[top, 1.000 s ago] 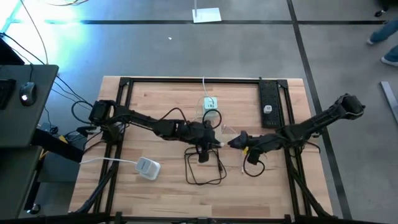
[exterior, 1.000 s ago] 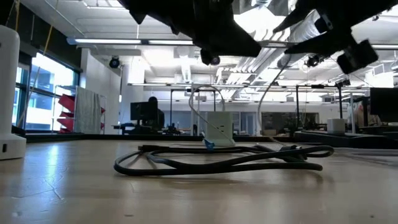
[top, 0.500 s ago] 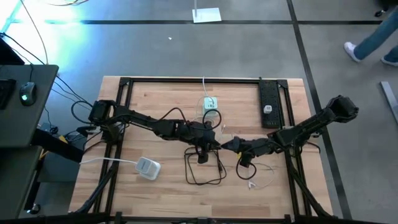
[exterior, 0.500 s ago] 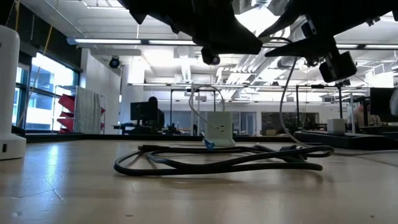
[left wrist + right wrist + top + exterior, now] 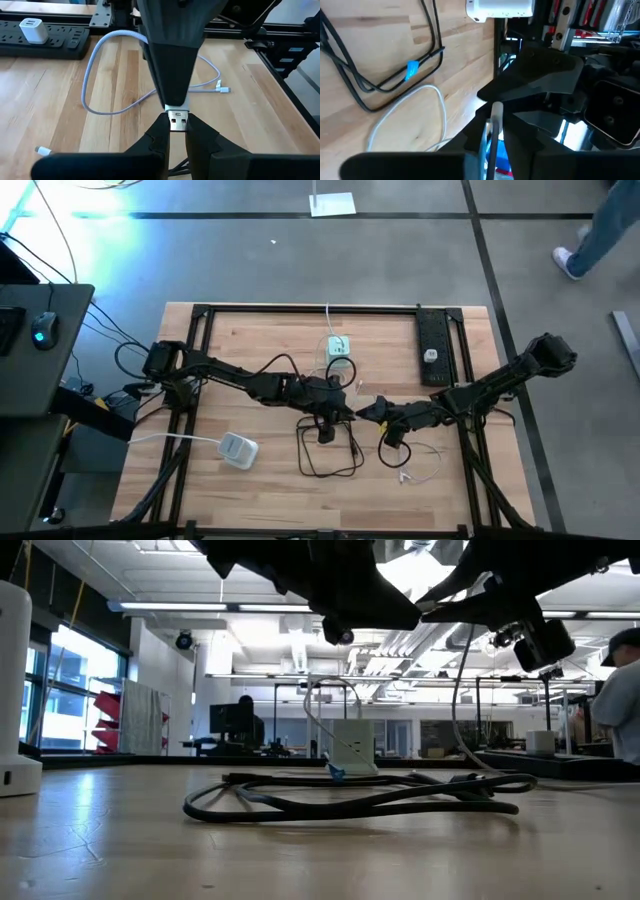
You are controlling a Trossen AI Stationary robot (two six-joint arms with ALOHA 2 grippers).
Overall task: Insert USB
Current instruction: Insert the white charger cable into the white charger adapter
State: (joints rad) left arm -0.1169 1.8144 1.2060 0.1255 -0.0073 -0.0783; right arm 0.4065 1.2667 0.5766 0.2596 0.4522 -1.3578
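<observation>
A white cable's USB plug [image 5: 178,117] hangs above the table's middle, between my two grippers. My left gripper [image 5: 340,408] reaches in from the table's left and is shut on the plug. My right gripper [image 5: 362,412] comes from the right, meets it tip to tip, and is closing on the same plug. The white cable [image 5: 420,465] drops from the plug and lies in loose loops on the wood. A white charger block [image 5: 338,347] stands on the table just beyond the grippers. Another white charger [image 5: 32,30] sits plugged into the black power strip [image 5: 432,345]. My left gripper pinches the plug's bare metal end [image 5: 178,121] between its two fingertips [image 5: 161,131], coming roughly level from the table's left. The plug is lifted clear of the table. My right gripper is closing on the plug's white body [image 5: 177,106], coming from the table's right. A pale strip [image 5: 493,120] shows between its fingers. The cable [image 5: 462,700] hangs slack from there down onto the table.
A black cable [image 5: 330,452] lies coiled on the table under the grippers. A white adapter with its lead [image 5: 238,448] lies at the near left. A black frame [image 5: 300,309] runs round the tabletop. A person [image 5: 618,690] stands beyond the table's right side.
My right gripper has moved toward the table's left, up to my left gripper, and is closing on the plug. The white cable's slack has dropped onto the table at the near right. A person has walked past on the floor at the far right.
</observation>
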